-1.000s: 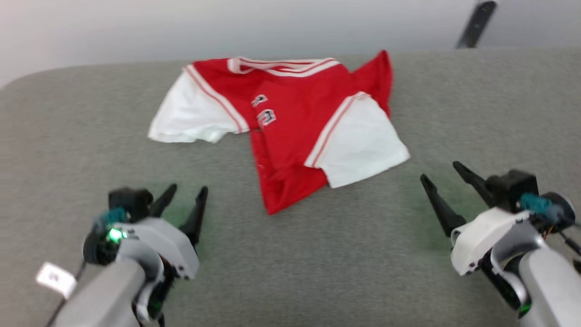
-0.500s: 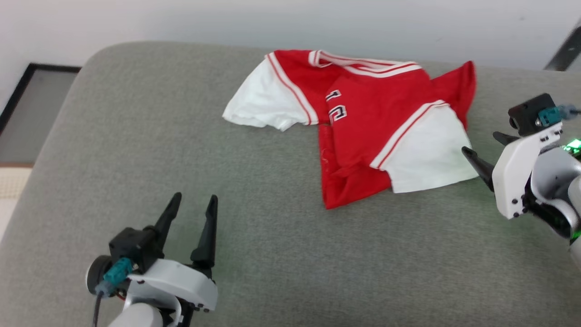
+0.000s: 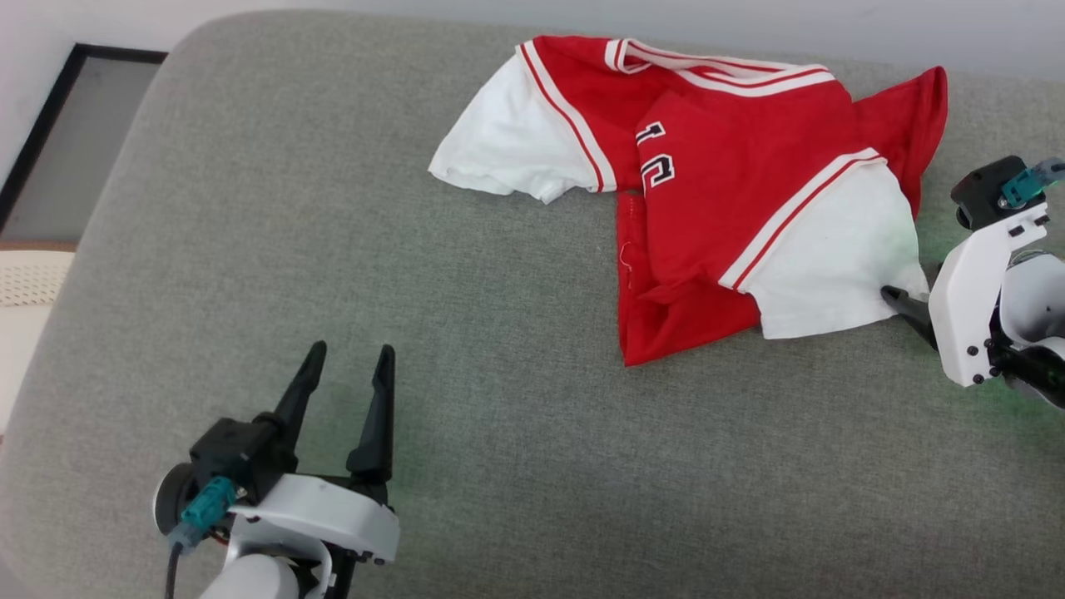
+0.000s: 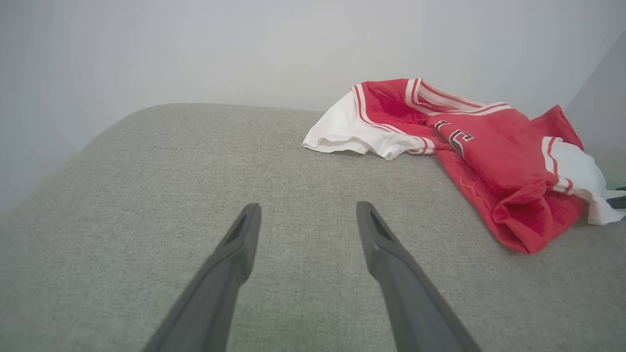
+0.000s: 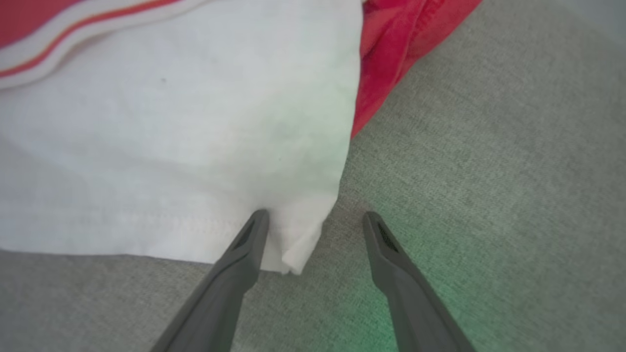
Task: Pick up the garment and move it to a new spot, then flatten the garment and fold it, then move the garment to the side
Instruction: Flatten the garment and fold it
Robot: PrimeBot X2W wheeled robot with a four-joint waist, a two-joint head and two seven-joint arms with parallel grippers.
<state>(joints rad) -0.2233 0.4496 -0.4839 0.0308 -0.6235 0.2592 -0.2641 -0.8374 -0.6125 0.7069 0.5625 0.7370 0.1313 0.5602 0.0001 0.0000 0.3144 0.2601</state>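
The garment [image 3: 732, 166], a red jersey with white sleeves and striped neck trim, lies crumpled at the far right of the grey cushion [image 3: 499, 466]. Its lower part is folded over itself, and part of the black-white lettering shows. My right gripper [image 3: 911, 293] is open at the outer corner of the right white sleeve [image 5: 171, 122]. In the right wrist view the right gripper [image 5: 315, 215] has that sleeve's corner between its fingers, the left fingertip over the hem. My left gripper [image 3: 351, 349] stands open over bare cushion, well to the left of the garment [image 4: 489, 146]; in its wrist view the left gripper [image 4: 308, 208] holds nothing.
The cushion's rounded left edge [image 3: 100, 208] drops to a floor with a dark-framed panel [image 3: 50, 141]. A pale wall [image 4: 244, 49] runs close behind the garment. A cream object [image 3: 21, 283] sits at the left border.
The head camera has turned, shifting the whole picture. My right gripper has moved down and forward to the right sleeve's corner. The left gripper has moved and risen a little, still open.
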